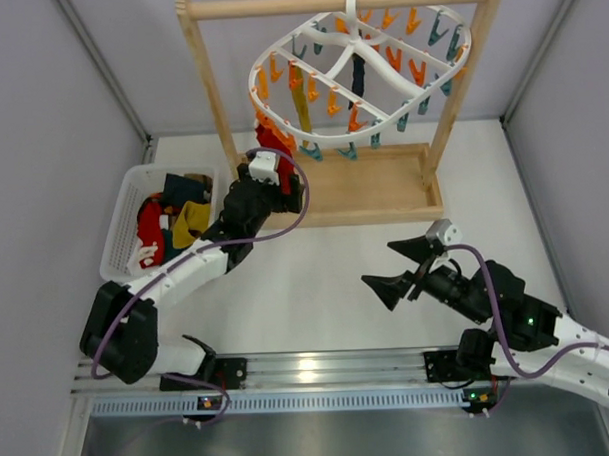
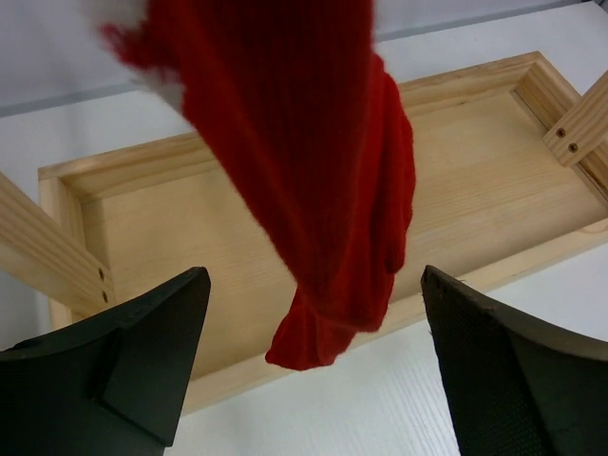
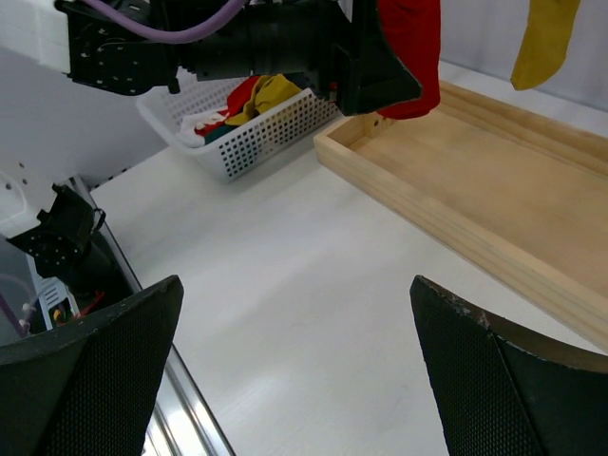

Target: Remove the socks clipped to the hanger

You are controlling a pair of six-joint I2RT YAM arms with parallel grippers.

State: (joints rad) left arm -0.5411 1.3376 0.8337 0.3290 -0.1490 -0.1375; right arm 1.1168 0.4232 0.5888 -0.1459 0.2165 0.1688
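The white oval hanger [image 1: 318, 27] hangs by its hook from the wooden bar, with orange and teal clips dangling all round it. A red sock [image 1: 273, 141] hangs at its near left edge, a yellow sock [image 1: 300, 106] beside it, and a dark sock [image 1: 357, 81] near the middle. My left gripper [image 1: 273, 174] stands open just below the red sock [image 2: 313, 171], whose toe hangs between the spread fingers [image 2: 142, 361] without touching them. My right gripper [image 1: 378, 263] is open and empty over the bare table, well short of the rack.
A light wooden rack [image 1: 337, 2] stands on a shallow wooden base tray [image 1: 373, 186]. A white perforated basket [image 1: 124, 224] at the left holds several socks. In the right wrist view the basket [image 3: 256, 138], the tray [image 3: 494, 180] and the yellow sock [image 3: 541, 38] show.
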